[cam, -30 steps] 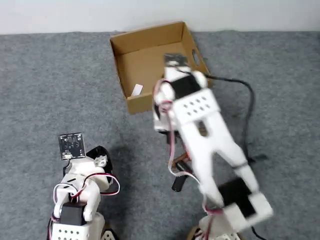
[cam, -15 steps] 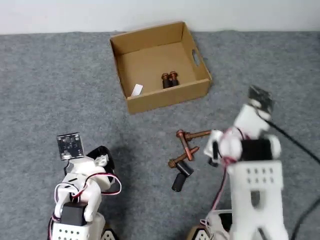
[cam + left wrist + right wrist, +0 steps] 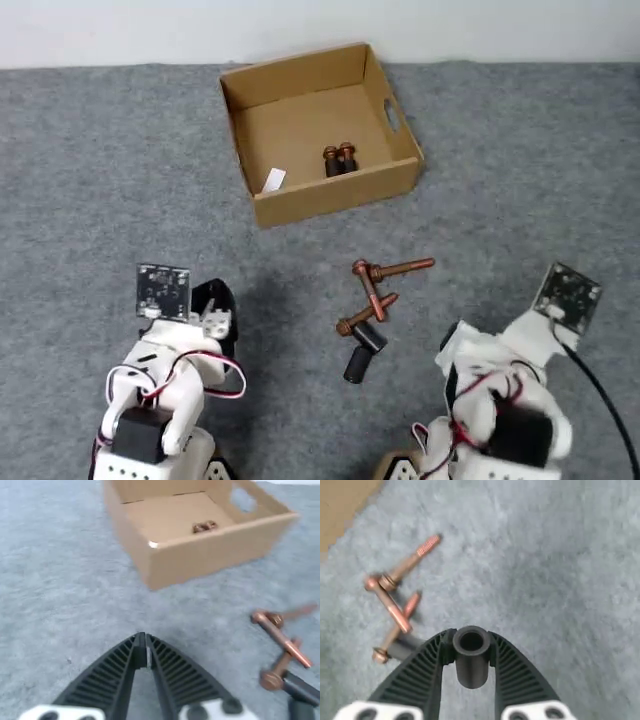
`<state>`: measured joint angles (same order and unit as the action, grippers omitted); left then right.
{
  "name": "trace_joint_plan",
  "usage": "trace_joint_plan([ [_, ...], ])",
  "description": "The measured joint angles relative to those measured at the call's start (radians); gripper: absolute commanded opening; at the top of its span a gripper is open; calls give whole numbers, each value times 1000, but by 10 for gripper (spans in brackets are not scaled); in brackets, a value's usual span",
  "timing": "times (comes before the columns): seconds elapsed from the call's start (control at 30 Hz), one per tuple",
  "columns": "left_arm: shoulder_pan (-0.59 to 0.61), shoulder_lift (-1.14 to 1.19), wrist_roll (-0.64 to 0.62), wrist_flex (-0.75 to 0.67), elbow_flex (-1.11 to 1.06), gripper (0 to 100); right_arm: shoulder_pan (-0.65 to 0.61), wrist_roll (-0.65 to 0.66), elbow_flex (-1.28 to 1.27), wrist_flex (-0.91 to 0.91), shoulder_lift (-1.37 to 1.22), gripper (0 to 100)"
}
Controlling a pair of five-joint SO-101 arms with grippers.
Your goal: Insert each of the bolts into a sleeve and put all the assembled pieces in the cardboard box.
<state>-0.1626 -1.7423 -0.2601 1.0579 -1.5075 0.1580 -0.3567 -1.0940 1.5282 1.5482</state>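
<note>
Fingers (image 3: 427, 665) of the right gripper (image 3: 471, 639) are clenched on a black sleeve (image 3: 471, 666). Its open bore faces the wrist camera, and it is held over the grey carpet (image 3: 100, 200) close to the right arm's base. The left gripper (image 3: 143, 647) hangs above bare carpet on the other side, its fingers pressed together on nothing.

A little farther out, between the two arms, lies a loose pile of three copper bolts (image 3: 368, 292) crossing one another. Two loose sleeves (image 3: 358, 366) lie at the near end of the pile, touching the nearest bolt by its head. Whether either one sits on that bolt's shank cannot be told.

Farther still, well apart from the pile, the cardboard box (image 3: 330, 195) stands with its top open and a hand slot in one side wall. Inside it, two assembled pieces (image 3: 338, 160) lie side by side against the near wall, with their copper heads toward the far side. A small white scrap (image 3: 273, 181) lies on the box floor at the near corner on the left arm's side.
</note>
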Motion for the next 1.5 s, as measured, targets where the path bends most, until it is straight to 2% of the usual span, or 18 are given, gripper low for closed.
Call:
trace_joint_plan([
  [0.2, -20, 301, -9, 5, 210, 6, 3, 3, -43, -14, 138, 8],
  [0.33, -51, 615, -81, 5, 413, 7, 3, 3, -54, -14, 189, 8],
  [0.6, -242, 1177, -322, 5, 769, 8, 3, 3, -54, -14, 259, 8],
  [0.8, -353, 1498, -384, 5, 980, 13, 3, -20, -54, -14, 259, 8],
  [1.03, -413, 1771, -419, 5, 1181, 157, 3, -28, -54, -14, 259, 8],
  [1.5, -453, 2058, -420, 23, 1375, 159, 3, -28, -61, -14, 259, 8],
])
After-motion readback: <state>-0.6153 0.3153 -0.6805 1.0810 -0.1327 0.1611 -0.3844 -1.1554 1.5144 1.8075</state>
